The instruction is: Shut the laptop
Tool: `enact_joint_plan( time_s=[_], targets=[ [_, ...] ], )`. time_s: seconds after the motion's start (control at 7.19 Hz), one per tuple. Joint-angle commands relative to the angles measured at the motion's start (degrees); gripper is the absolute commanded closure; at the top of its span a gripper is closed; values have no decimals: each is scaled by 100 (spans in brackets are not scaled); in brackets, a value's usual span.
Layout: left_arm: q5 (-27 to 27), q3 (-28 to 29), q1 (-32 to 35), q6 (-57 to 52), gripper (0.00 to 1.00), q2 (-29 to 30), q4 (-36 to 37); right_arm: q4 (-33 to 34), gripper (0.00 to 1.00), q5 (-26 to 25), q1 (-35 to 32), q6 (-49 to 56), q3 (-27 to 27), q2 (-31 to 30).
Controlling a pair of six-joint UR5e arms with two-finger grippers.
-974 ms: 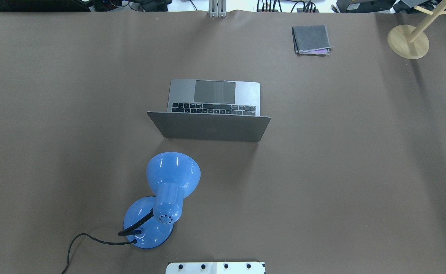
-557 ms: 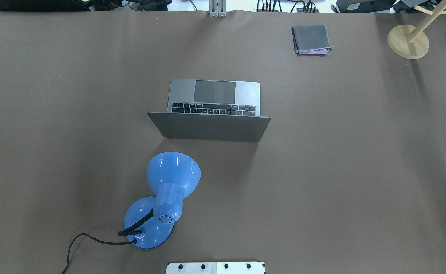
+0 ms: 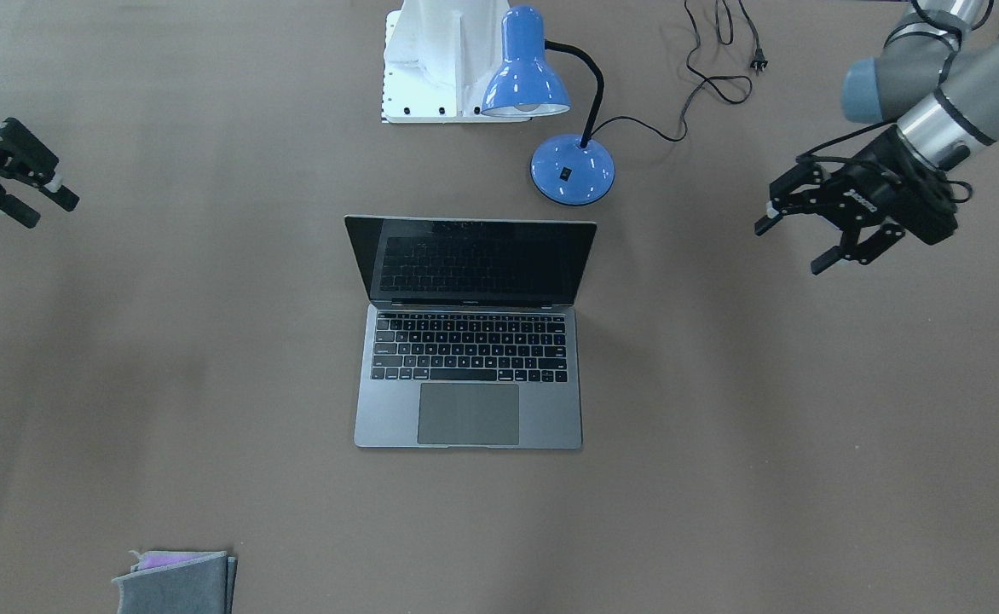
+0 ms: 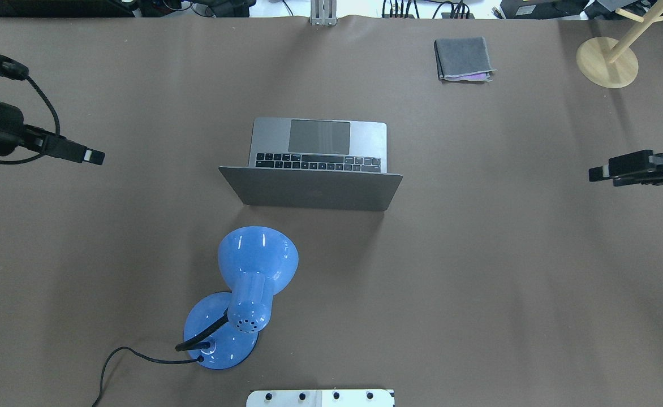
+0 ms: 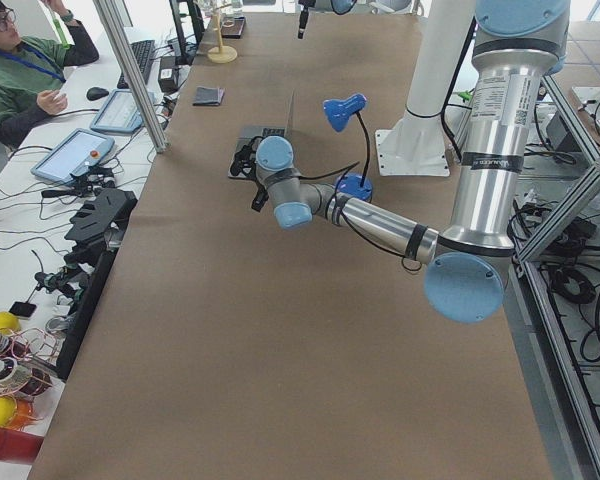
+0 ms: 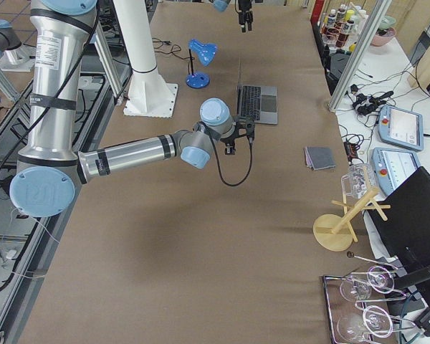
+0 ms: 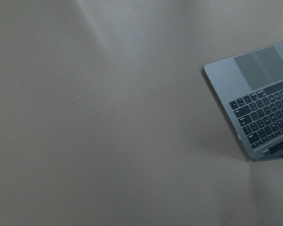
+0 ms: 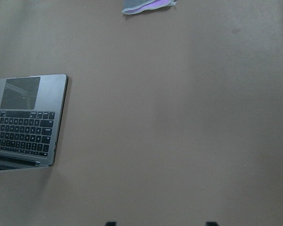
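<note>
The laptop stands open at the middle of the desk, base flat and lid near upright. Its hinge line runs across the desk from one arm's side to the other. The lid's back faces the robot and the keyboard lies on the far side. The left hand has its fingers apart and holds nothing; it sits off the laptop's left end, roughly level with the lid. The right hand is likewise spread and empty, off the right end and well apart from it. The left hand is judged the nearer. Closing calls for a push on the lid's back, away from the robot. A blue lamp stands near the lid on the robot's side, left of centre, and is a collision hazard.
</note>
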State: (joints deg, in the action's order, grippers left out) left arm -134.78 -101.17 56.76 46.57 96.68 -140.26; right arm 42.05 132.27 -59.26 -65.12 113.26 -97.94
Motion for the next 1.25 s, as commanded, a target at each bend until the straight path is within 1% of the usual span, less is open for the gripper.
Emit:
enact_joint_plan(
  time_s=[0.0, 0.14, 0.28, 0.42, 0.56, 0.7, 0.83, 0.97, 1.11],
  targets=[
    [-4, -8, -437, 886, 91, 70, -458, -30, 94, -701, 1009, -1210, 502, 151],
    [13, -43, -630, 1219, 100, 88, -580, -21, 100, -859, 1265, -1449, 565, 230],
    [4, -35, -814, 1640, 100, 105, -834, -21, 100, -1365, 1651, -1721, 644, 301],
    [13, -35, -1121, 2288, 100, 306, -1019, -12, 100, -2006, 2098, -2019, 740, 415],
    [13, -43, -1315, 2843, 100, 499, -1056, 31, 100, -2360, 2433, -2353, 767, 633],
    [39, -17, -1552, 3432, 100, 745, -1056, 432, 100, -2746, 2672, -2548, 776, 957],
    [83, 9, -1676, 3629, 100, 921, -1056, 871, 100, -2933, 2839, -2680, 776, 1300],
    [136, 9, -1703, 3631, 100, 932, -1056, 1119, 100, -3178, 2998, -2847, 776, 1599],
    [284, 44, -1773, 3631, 100, 1019, -1047, 1443, 100, -3242, 3008, -2848, 750, 1889]
  ],
)
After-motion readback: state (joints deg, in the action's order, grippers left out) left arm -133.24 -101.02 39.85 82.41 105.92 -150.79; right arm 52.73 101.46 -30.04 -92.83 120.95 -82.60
